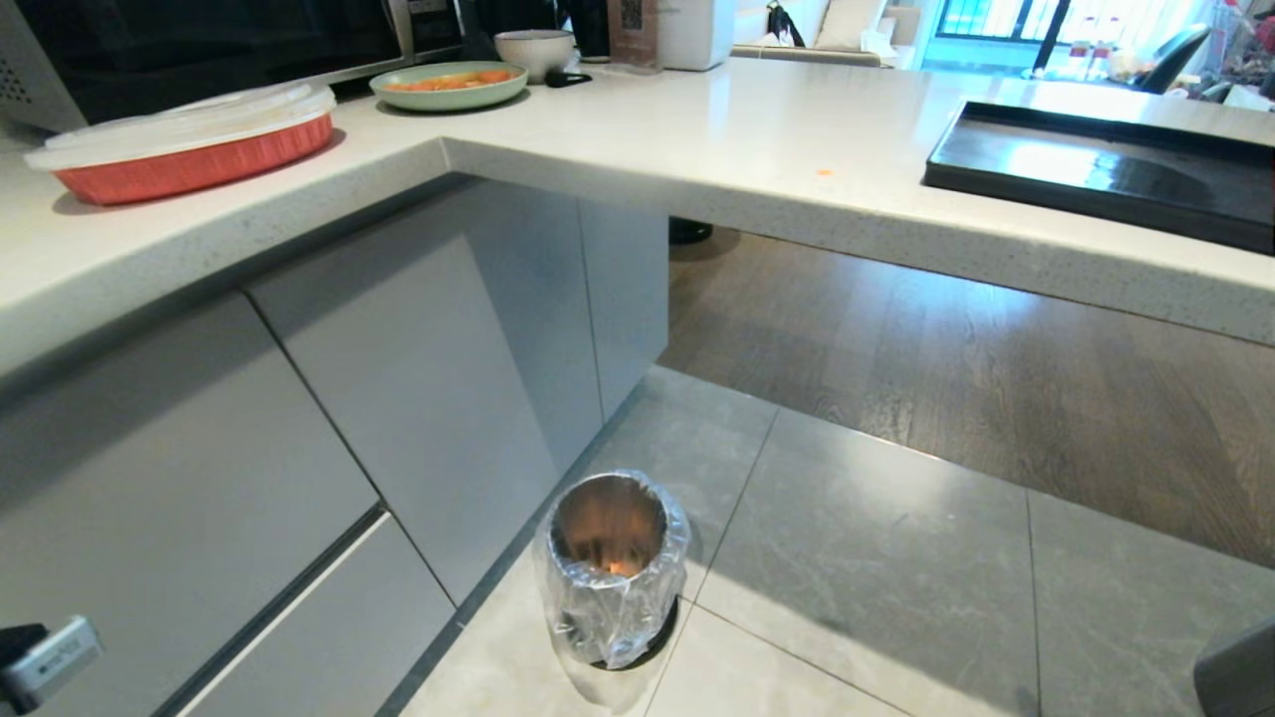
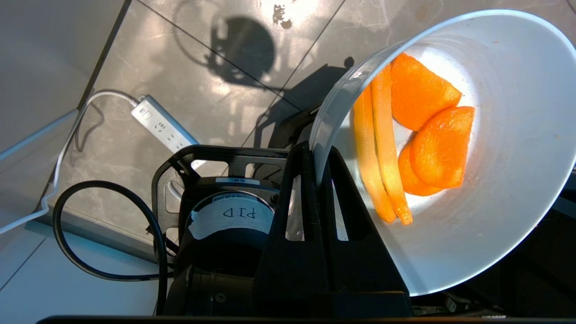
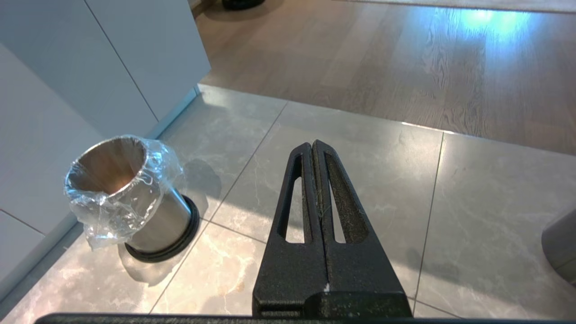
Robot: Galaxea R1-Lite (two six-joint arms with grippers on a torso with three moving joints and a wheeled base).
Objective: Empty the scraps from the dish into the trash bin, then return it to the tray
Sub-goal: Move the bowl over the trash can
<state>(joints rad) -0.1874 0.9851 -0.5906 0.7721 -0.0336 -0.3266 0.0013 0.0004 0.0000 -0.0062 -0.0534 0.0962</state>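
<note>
In the left wrist view my left gripper (image 2: 317, 155) is shut on the rim of the dish (image 2: 504, 189), a small white bowl that is tilted above the tiled floor. The scraps (image 2: 418, 135), orange carrot slices and pale yellow strips, lie inside it. The trash bin (image 1: 610, 568), lined with a clear bag, stands on the floor next to the cabinets and also shows in the right wrist view (image 3: 121, 189). The black tray (image 1: 1106, 169) sits on the counter at the right. My right gripper (image 3: 313, 146) is shut on nothing, high over the floor to the bin's right.
On the counter's left are a red baking dish with a clear lid (image 1: 189, 149), a pale green plate (image 1: 448, 85) and a white bowl (image 1: 535, 50). A white power strip (image 2: 164, 126) lies on the floor by my base, and a black cable loops from my left gripper.
</note>
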